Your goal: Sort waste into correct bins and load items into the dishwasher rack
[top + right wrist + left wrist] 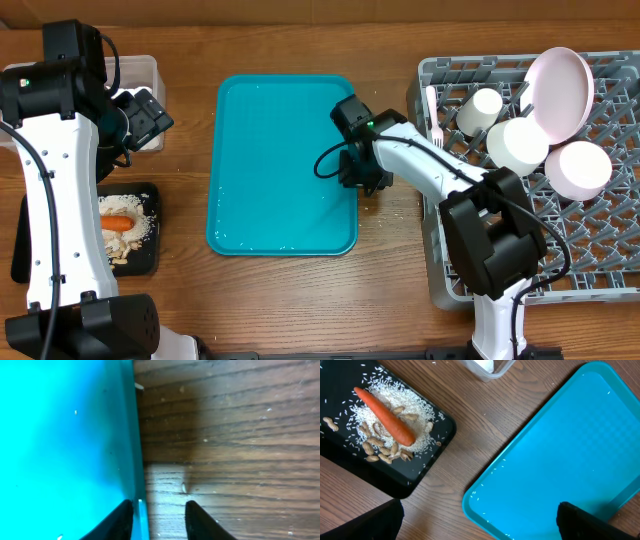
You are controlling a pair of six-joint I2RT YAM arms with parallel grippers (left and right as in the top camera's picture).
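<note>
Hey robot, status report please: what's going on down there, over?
Left gripper open, empty. Right gripper open, astride right rim of teal tray. Carrot in black tray; plate, cup in dishwasher rack. Nothing seen blocking.

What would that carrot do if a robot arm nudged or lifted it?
Probably stiff: the carrot lies straight. Being tapered and round, it might roll in a curve, though the rice and peanuts around it would likely slow it.

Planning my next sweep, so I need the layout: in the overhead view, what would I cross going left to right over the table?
black tray → teal tray → dishwasher rack
</note>
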